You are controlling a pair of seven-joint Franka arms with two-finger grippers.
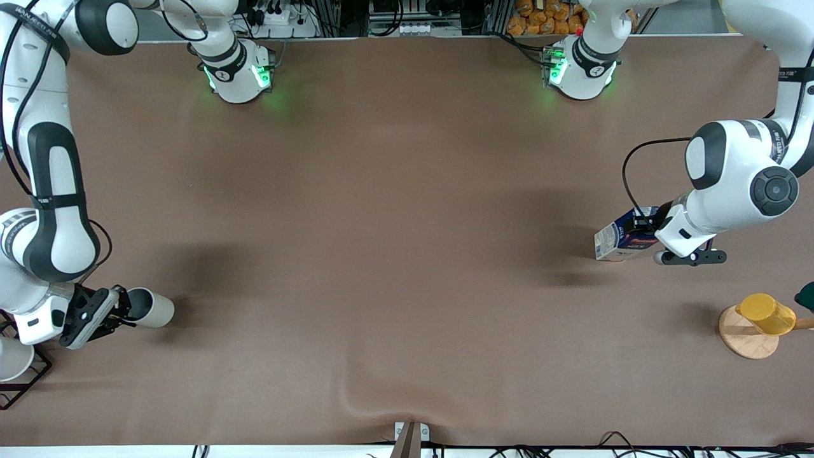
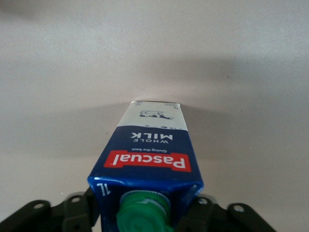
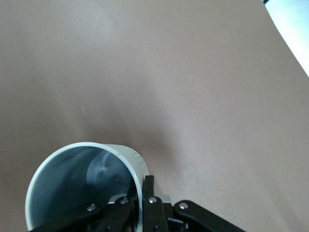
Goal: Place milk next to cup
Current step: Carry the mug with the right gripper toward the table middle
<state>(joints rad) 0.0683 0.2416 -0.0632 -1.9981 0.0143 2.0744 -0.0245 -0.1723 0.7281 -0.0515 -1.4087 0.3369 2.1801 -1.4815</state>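
Left end effector [image 2: 145, 212] pinches my milk [image 1: 622, 240] near its cap, carton at three o'clock; right end effector [image 1: 121, 312] clamps the cup [image 1: 149, 308] rim at nine. Either could slip and tip.

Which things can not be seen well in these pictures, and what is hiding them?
- Milk, front view: the top with its cap is hidden by the left gripper and wrist.
- Cup, front view: the handle does not show; the right gripper covers the rim.
- Cup, right wrist view: the lower part is cut off by the picture's edge.
- White cup in the wire rack, front view: cut off by the edge.
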